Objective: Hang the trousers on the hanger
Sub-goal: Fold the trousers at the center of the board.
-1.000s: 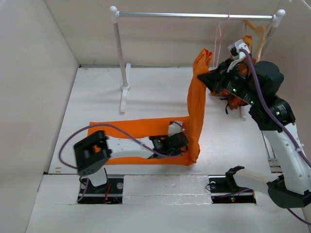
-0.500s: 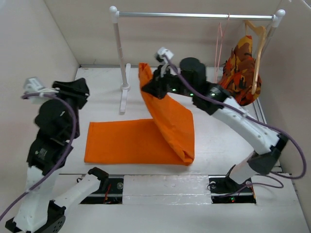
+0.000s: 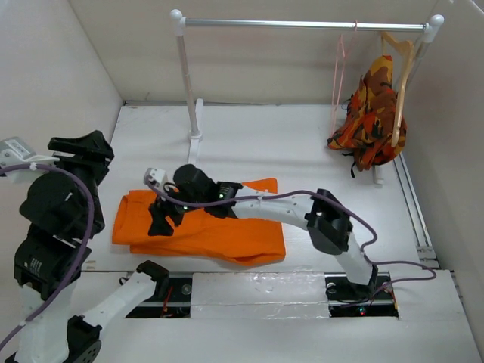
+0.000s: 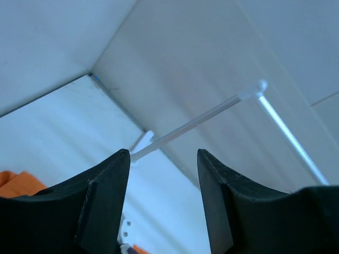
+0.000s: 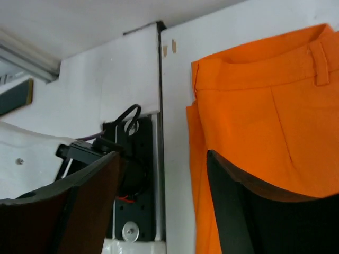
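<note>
My right pincer (image 3: 161,218) hangs released, jaws apart and empty, just over the folded orange trousers (image 3: 219,231), which lie flat in front of the clothes rail (image 3: 302,24). My left pincer (image 4: 163,159) is released too, raised left of the rail. The pink wire hanger (image 3: 340,60) hangs near the rail's right end.

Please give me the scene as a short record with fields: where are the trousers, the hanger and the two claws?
trousers: folded, lying on the table, on no hanger
pink wire hanger: hangs bare on the rail, right part
right claw: open, over the trousers' left part, holds nothing
left claw: open, raised at the left, holds nothing
task: not yet done
</note>
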You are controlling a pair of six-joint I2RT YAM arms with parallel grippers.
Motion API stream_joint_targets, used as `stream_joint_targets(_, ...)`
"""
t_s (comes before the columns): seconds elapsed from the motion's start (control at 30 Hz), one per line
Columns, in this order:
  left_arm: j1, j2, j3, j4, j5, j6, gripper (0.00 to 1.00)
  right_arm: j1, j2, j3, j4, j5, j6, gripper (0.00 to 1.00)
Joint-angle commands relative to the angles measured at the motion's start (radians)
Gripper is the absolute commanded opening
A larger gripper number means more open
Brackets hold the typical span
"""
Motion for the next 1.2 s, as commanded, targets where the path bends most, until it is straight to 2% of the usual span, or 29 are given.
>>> stream_joint_targets(0.0,0.003,-0.05,-0.114,-0.083,-0.011,-0.05,0.5,-0.071,-0.331,-0.312,0.168,-0.035,-0.013,0.69)
stream_joint_targets(0.03,0.003,-0.065,-0.16,-0.079,0.012,-0.062,0.5,-0.085,-0.332,-0.376,0.153,-0.022,-0.032,0.66)
stream_joint_targets(0.1,0.003,-0.083,-0.33,-0.068,0.119,-0.106,0.51,-0.12,-0.474,-0.497,0.096,0.004,-0.087,0.54)
stream_joint_targets(0.13,0.003,-0.094,-0.458,-0.056,0.151,-0.129,0.51,-0.131,-0.517,-0.608,0.038,0.036,-0.119,0.26)
stream_joint_targets(0.17,0.003,-0.097,-0.525,-0.042,0.244,-0.151,0.51,-0.14,-0.598,-0.664,0.013,0.053,-0.132,0.12)
stream_joint_targets(0.2,0.003,-0.1,-0.595,-0.022,0.291,-0.191,0.51,-0.15,-0.637,-0.719,-0.005,0.073,-0.141,0.02)
stream_joint_targets(0.23,0.003,-0.103,-0.655,0.031,0.331,-0.209,0.51,-0.166,-0.672,-0.771,-0.023,0.106,-0.147,0.0)
stream_joint_targets(0.27,0.003,-0.105,-0.773,0.053,0.386,-0.228,0.52,-0.177,-0.706,-0.869,-0.063,0.119,-0.153,0.0)
stream_joint_targets(0.3,0.003,-0.105,-0.823,0.067,0.397,-0.279,0.52,-0.186,-0.771,-0.917,-0.076,0.136,-0.153,0.0)
stream_joint_targets(0.43,0.003,-0.073,-1.02,0.179,0.47,-0.304,0.51,-0.22,-0.885,-1.118,-0.111,0.225,-0.143,0.0)
stream_joint_targets(0.6,0.003,0.008,-1.108,0.233,0.533,-0.295,0.51,-0.231,-0.927,-1.338,-0.079,0.225,-0.098,0.0)
stream_joint_targets(0.73,0.003,0.093,-1.137,0.279,0.576,-0.312,0.51,-0.231,-1.005,-1.462,-0.051,0.268,-0.04,0.0)
stream_joint_targets(0.83,0.015,0.149,-1.148,0.283,0.621,-0.328,0.51,-0.254,-1.021,-1.501,-0.042,0.245,-0.021,0.0)
stream_joint_targets(0.9,0.015,0.162,-1.138,0.282,0.632,-0.323,0.5,-0.254,-1.036,-1.463,-0.088,0.249,-0.046,0.0)
stream_joint_targets(1.0,0.015,0.142,-1.06,0.267,0.624,-0.259,0.49,-0.254,-1.085,-1.27,-0.266,0.262,-0.128,0.0)
stream_joint_targets(1.03,0.015,0.116,-1.035,0.262,0.618,-0.233,0.48,-0.254,-1.105,-1.204,-0.36,0.298,-0.154,0.08)
stream_joint_targets(1.07,0.015,0.102,-0.979,0.267,0.606,-0.208,0.48,-0.254,-1.123,-1.063,-0.398,0.33,-0.203,0.14)
stream_joint_targets(1.1,0.015,0.085,-0.951,0.285,0.606,-0.181,0.47,-0.254,-1.145,-0.994,-0.428,0.36,-0.254,0.21)
stream_joint_targets(1.13,0.015,0.081,-0.928,0.296,0.607,-0.133,0.46,-0.298,-1.148,-0.923,-0.492,0.412,-0.283,0.35)
stream_joint_targets(1.17,0.015,0.085,-0.877,0.306,0.616,-0.11,0.44,-0.327,-1.145,-0.784,-0.522,0.426,-0.338,0.39)
